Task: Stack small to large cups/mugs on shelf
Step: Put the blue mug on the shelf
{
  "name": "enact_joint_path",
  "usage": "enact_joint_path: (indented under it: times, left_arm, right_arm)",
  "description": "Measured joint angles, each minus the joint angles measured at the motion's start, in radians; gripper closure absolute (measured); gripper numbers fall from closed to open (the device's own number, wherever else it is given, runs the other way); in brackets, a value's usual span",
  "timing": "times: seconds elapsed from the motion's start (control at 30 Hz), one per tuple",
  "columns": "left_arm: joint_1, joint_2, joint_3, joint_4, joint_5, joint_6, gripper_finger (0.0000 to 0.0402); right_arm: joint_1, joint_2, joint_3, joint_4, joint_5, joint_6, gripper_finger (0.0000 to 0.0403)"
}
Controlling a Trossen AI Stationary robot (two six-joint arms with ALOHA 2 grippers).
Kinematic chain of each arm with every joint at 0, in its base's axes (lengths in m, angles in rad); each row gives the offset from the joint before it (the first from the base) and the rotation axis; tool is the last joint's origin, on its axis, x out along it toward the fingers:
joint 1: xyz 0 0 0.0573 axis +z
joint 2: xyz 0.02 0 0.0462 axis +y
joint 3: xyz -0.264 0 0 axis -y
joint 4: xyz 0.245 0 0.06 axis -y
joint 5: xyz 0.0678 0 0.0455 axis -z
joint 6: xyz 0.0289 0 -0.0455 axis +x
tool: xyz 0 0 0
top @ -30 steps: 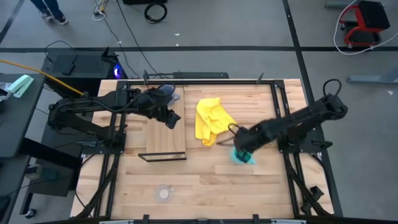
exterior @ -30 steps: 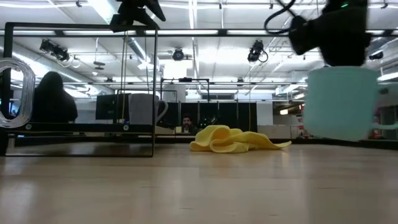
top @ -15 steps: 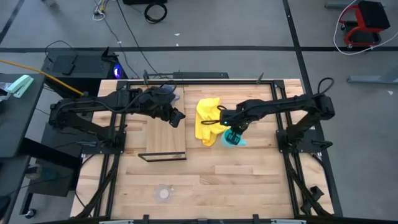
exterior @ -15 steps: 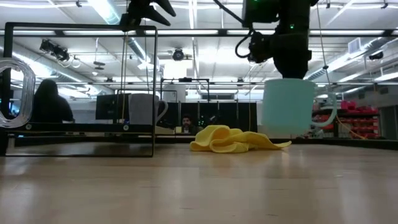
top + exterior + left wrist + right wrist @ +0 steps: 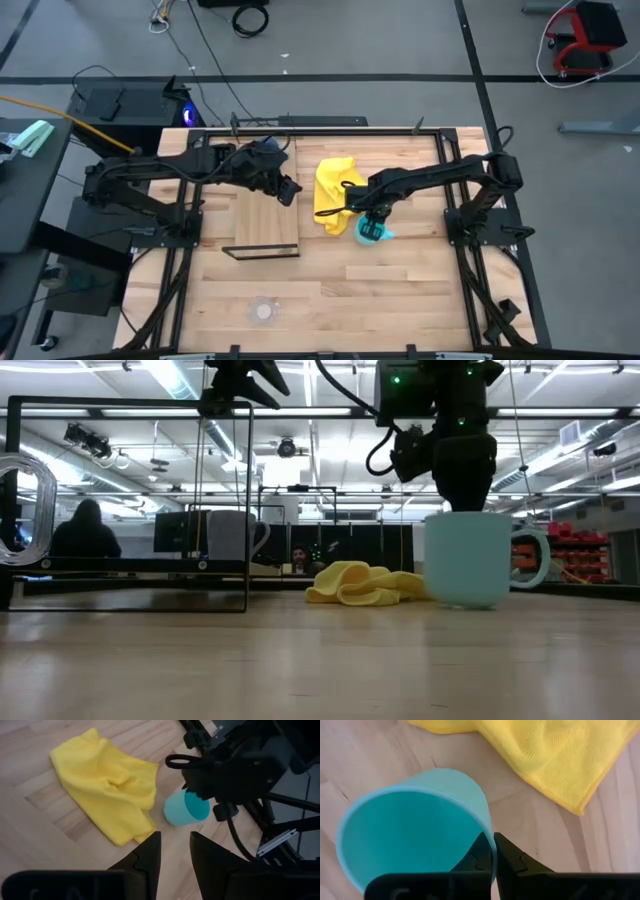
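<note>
The turquoise mug [image 5: 373,233] stands upright on the pale tabletop just right of the yellow cloth [image 5: 335,190]; in the low view [image 5: 468,560] its handle points right. My right gripper [image 5: 368,222] is shut on its rim from above. My left gripper [image 5: 287,190] hovers slightly open and empty over the middle of the right edge of the brown shelf board [image 5: 262,228]. The grey-blue mug [image 5: 268,147] stands at the table's far edge, partly hidden by the left arm. The clear glass cup [image 5: 264,311] stands near the front edge. My right gripper pinches the turquoise mug's rim [image 5: 489,832], one finger inside the mug and one outside. The fingers [image 5: 506,854] come from above, pointing down. The mug stands upright with its base [image 5: 468,601] on the table.
The shelf's dark metal frame [image 5: 247,510] rises tall at the left of the low view. The yellow cloth [image 5: 372,585] lies crumpled between the shelf and the mug. Bare planks lie in front of the mug and to its right.
My right gripper has carried the turquoise mug from the table's right side toward the left and far, up to the yellow cloth, then down. The mug, lifted clear a second ago, now stands on the table. My left gripper has drifted slightly right.
</note>
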Motion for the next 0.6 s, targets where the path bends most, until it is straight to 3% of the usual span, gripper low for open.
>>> enact_joint_path:
  times: [0.6]
  left_arm:
    - [-0.001,0.001,0.000,-0.001,0.000,-0.001,0.0287]
  right_arm:
    - [0.000,0.002,0.000,0.046,-0.004,0.006,0.0379]
